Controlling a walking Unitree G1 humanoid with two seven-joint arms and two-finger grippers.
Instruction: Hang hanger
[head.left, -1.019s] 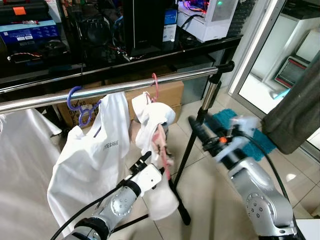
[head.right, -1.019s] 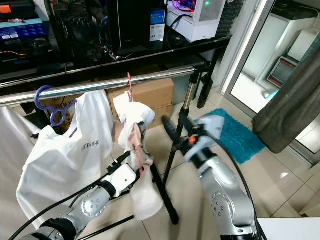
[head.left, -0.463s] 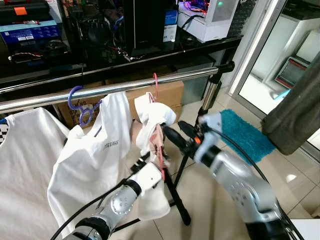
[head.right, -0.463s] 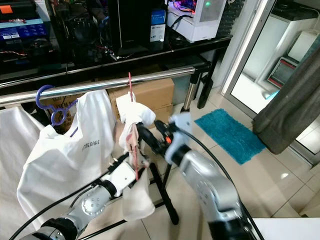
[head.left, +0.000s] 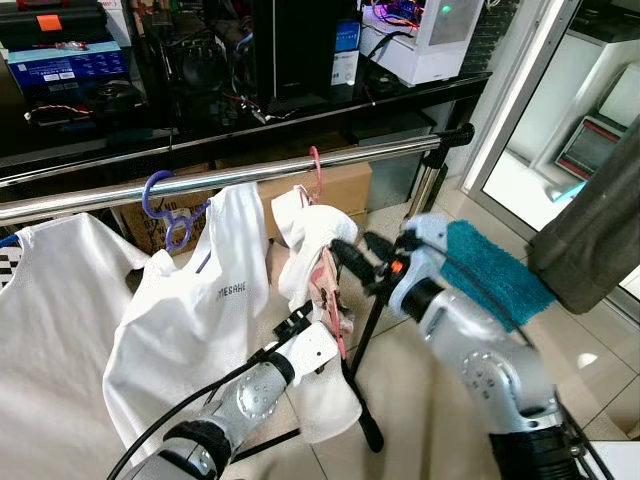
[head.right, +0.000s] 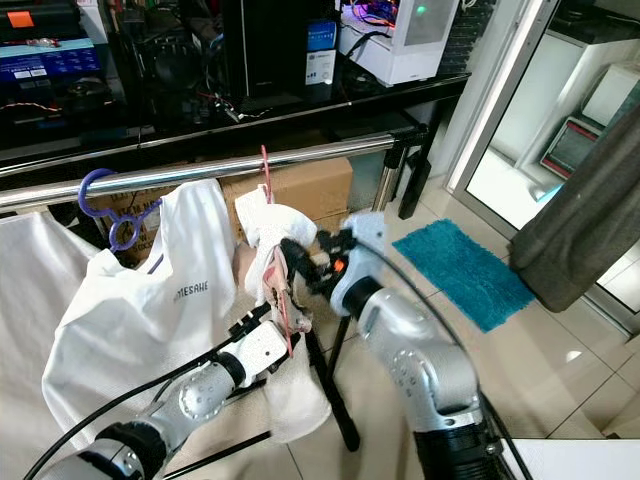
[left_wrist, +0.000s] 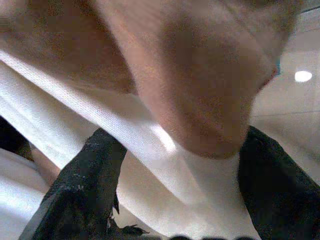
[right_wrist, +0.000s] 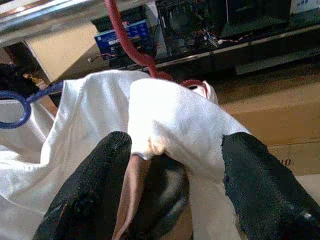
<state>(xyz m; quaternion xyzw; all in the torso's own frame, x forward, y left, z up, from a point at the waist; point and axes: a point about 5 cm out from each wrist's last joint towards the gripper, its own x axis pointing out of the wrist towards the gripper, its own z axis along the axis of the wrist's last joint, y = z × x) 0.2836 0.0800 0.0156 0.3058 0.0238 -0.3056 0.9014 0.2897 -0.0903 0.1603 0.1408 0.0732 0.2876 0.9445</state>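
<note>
The right pincer (head.left: 352, 252) has swung in from about 3 o'clock, where it hung apart from the rail a second ago, and now sits against the white garment (head.left: 312, 228) on the red hanger (head.left: 316, 168), fingers spread around the cloth. The left pincer (head.left: 298, 322) has stayed put beneath the garment.

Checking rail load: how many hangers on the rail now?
2: a blue hanger holding a white shirt, and right of it a red hanger with a bunched white garment. More may hide off-frame left.
</note>
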